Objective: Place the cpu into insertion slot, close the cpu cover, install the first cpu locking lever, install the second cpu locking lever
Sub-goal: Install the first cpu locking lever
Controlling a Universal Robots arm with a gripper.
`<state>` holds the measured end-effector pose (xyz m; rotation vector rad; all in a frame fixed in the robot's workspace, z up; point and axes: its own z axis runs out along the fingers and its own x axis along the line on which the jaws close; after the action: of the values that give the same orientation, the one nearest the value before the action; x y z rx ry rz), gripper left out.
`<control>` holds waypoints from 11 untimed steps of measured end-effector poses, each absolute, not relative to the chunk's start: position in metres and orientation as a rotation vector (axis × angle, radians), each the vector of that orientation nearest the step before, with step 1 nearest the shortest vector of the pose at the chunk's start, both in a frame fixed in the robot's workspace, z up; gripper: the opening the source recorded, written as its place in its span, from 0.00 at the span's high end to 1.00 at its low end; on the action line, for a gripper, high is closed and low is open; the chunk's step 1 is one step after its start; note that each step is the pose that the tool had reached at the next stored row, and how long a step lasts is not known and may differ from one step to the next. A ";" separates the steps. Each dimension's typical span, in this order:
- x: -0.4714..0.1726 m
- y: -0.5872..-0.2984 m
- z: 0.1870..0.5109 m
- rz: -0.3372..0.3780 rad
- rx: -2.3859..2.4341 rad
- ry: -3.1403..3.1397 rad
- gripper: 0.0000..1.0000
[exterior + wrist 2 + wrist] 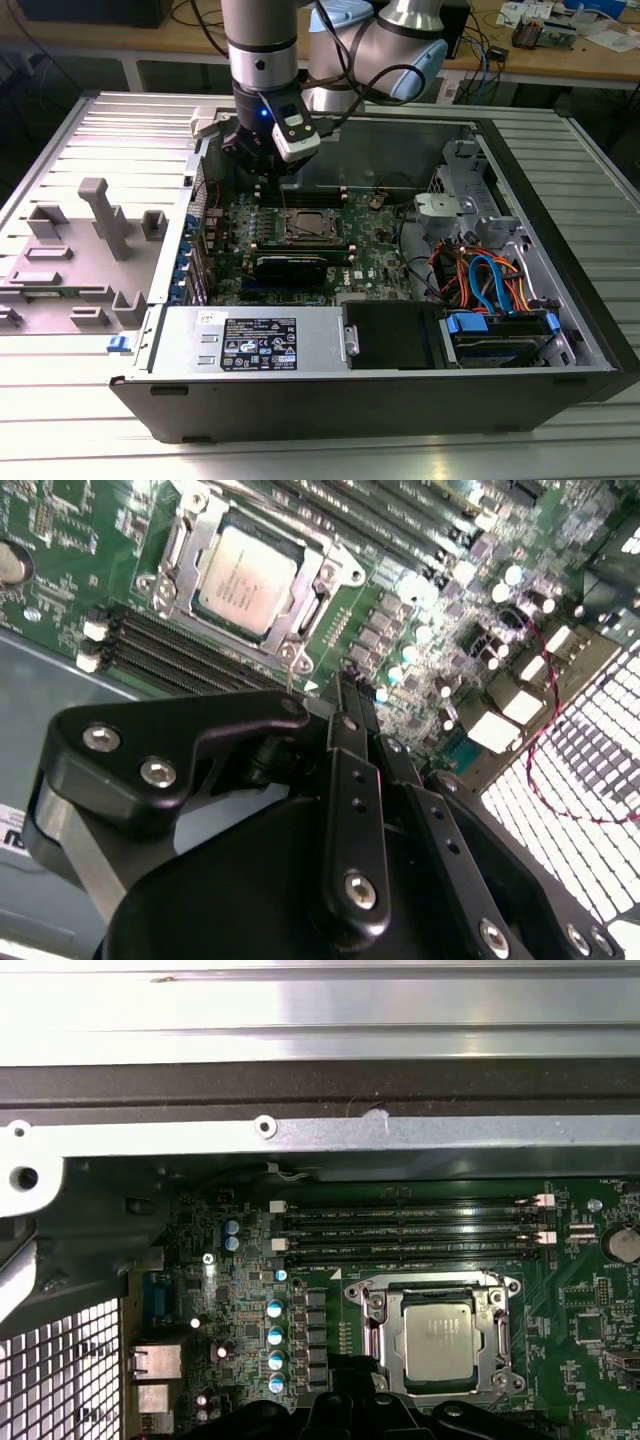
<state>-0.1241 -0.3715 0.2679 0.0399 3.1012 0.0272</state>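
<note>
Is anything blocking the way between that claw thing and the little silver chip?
Nothing visible does. The cpu sits framed by the cpu cover, its top exposed, and the end effector hangs close beside it above the motherboard.

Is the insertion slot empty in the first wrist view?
No, the cpu lies inside it, with the silvery cpu cover framing its edges.

- We see a green motherboard [380,250] inside an open computer case [400,400].
- Long black memory slots [410,1235] lie side by side on it.
- Orange and blue cables [487,285] bunch at the exterior view's right.
</note>
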 end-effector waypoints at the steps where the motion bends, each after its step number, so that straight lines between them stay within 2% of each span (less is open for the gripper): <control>1: -0.125 -0.371 0.268 0.027 0.038 3.101 0.89; 11: -0.126 -0.360 0.264 0.029 0.001 3.102 0.89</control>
<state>-0.1256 -0.3599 0.2638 0.0006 3.1017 0.0294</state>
